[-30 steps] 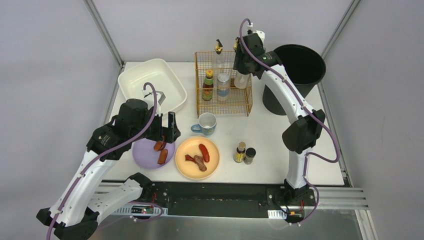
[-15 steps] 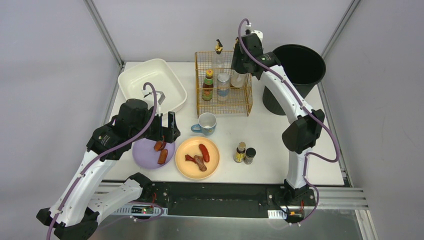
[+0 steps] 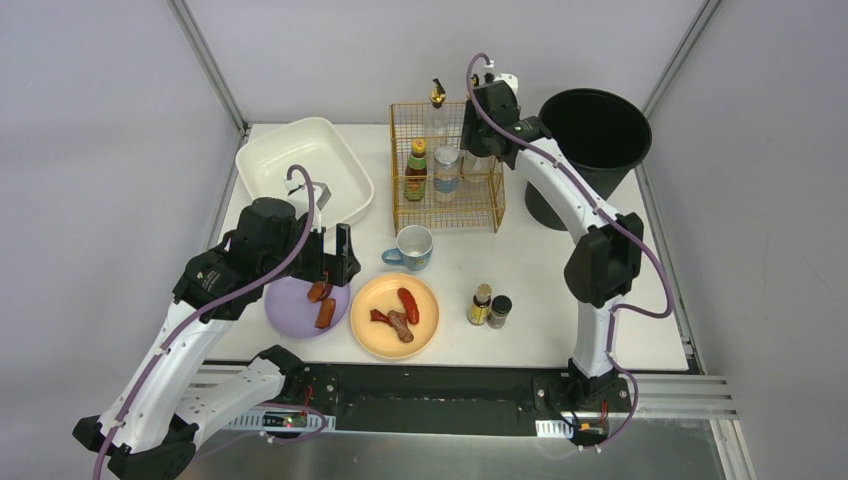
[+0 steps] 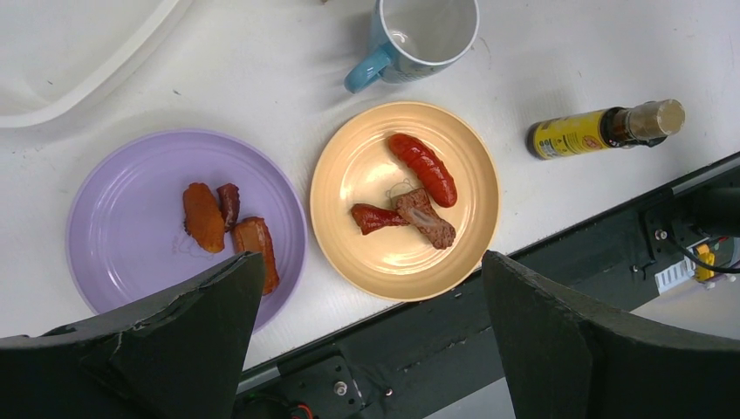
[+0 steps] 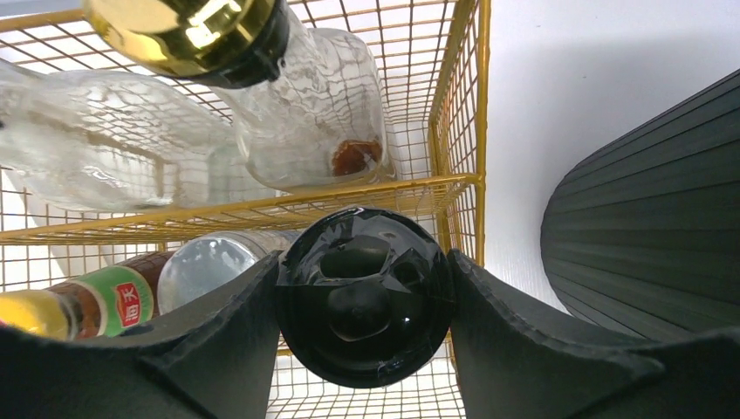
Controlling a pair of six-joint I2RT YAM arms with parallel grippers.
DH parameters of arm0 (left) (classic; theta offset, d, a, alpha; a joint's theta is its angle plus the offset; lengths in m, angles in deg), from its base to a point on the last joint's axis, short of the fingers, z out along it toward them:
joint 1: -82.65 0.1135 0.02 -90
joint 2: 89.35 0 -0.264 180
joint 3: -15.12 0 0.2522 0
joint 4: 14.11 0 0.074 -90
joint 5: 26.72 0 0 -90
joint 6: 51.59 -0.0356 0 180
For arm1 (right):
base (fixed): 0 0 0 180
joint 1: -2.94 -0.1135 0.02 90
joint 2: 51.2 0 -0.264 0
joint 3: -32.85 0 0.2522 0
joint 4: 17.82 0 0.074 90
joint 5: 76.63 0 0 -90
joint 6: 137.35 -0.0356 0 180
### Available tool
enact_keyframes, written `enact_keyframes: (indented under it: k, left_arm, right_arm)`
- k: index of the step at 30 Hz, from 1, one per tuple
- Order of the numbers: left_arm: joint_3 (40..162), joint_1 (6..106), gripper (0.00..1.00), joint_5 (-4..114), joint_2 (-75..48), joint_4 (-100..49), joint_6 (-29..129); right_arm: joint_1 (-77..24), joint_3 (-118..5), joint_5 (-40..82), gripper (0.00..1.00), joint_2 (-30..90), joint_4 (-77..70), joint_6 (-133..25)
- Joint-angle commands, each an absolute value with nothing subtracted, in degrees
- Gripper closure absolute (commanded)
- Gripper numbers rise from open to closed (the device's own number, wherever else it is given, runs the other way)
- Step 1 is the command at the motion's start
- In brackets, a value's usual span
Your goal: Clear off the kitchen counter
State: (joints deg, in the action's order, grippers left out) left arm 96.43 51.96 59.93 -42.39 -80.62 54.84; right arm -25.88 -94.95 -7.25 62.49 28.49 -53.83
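Observation:
The white kitchen counter (image 3: 560, 250) holds a purple plate (image 3: 290, 310) with fried pieces, a yellow plate (image 3: 380, 335) with sausage and meat, a blue mug (image 3: 413, 245), a yellow-labelled sauce bottle (image 3: 480, 303) and a dark-capped jar (image 3: 499, 311). My left gripper (image 3: 335, 262) is open and empty, hovering between the two plates; its wrist view shows the purple plate (image 4: 131, 218) and yellow plate (image 4: 384, 262) below. My right gripper (image 3: 478, 150) is shut on a black-capped bottle (image 5: 365, 297) over the right front part of the gold wire basket (image 3: 470, 215).
The wire basket (image 5: 454, 105) holds several bottles. A black bin (image 3: 600, 130) stands right of it, close to the right gripper (image 5: 365, 297). A white basin (image 3: 300, 165) sits at the back left. The black rail runs along the counter's front edge.
My right gripper has moved a little lower with the bottle, still over the basket. The left arm has not moved.

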Motion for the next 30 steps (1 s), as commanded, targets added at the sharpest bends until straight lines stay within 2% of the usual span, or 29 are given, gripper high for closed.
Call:
enact_keyframes:
  k: [1, 11, 19, 23, 27, 30]
  left_arm:
    - [97.88, 51.89, 0.0, 60.55, -42.4, -79.99, 53.53]
    - [97.62, 51.89, 0.0, 60.55, -42.36, -80.01, 53.88]
    - [97.46, 51.89, 0.0, 60.48, -42.68, -80.07, 54.31]
    - [97.45, 51.89, 0.0, 60.42, -42.84, -80.03, 54.49]
    - [97.48, 51.89, 0.0, 60.55, -43.12, -80.08, 54.54]
    - [97.36, 51.85, 0.0, 60.47, -43.21, -80.18, 54.75]
  right_arm:
    - [-26.14, -92.92, -9.19, 0.78, 57.88, 21.6, -52.61]
    - [-26.11, -83.61, -10.14, 0.79, 56.91, 18.02, -53.77]
    - [-26.12, -82.23, -9.0, 0.78, 58.31, 18.33, -55.52]
    - [-26.09, -82.53, -9.02, 0.69, 59.37, 19.59, -56.13]
    - [-26.08, -83.76, -10.02, 0.5, 60.64, 22.12, -56.47]
    - [-26.11, -83.8, -9.78, 0.45, 60.78, 22.74, -57.04]
